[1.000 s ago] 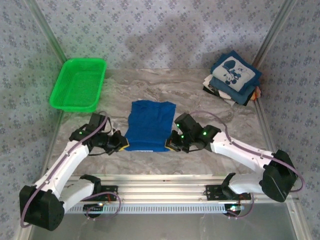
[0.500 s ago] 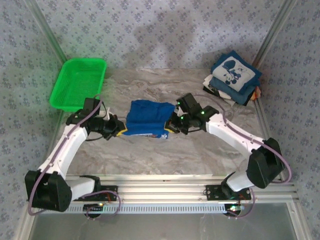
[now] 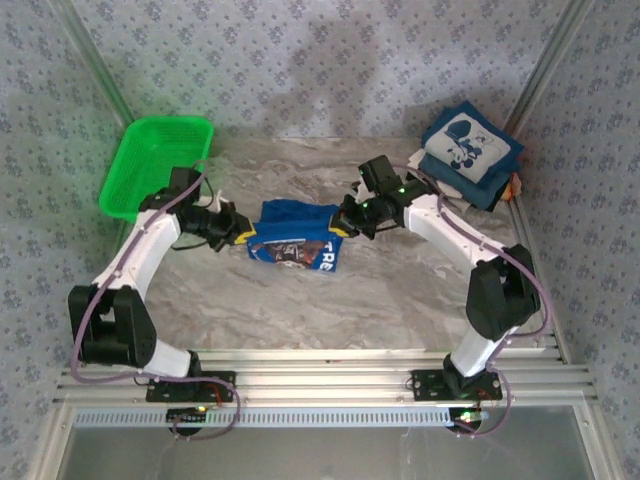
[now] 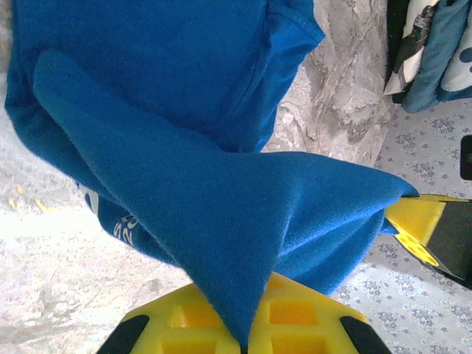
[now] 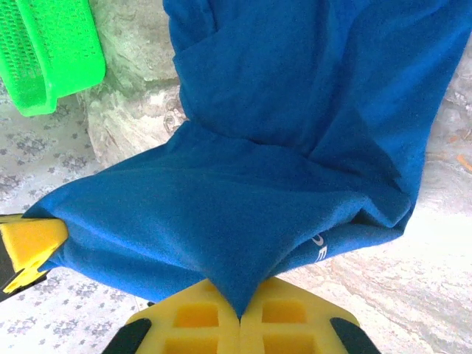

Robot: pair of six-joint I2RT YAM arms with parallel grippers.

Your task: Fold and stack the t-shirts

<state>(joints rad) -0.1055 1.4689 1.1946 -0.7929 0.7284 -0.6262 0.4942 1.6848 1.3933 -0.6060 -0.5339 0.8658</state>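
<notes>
A royal-blue t-shirt lies mid-table, its near hem lifted and carried over the rest so the white-and-red print faces up. My left gripper is shut on its left corner, and the cloth runs straight into the closed yellow pads. My right gripper is shut on the right corner, pinching the blue cloth between its pads. A stack of folded t-shirts, navy with a white cartoon print on top, sits at the back right.
A green mesh basket stands at the back left, its corner also showing in the right wrist view. The marble tabletop is bare between the shirt and the arm bases. Patterned walls close in the back and sides.
Both grippers have carried the shirt's near hem away from the bases toward the far edge. The flat shirt is now doubled over with its print showing.
</notes>
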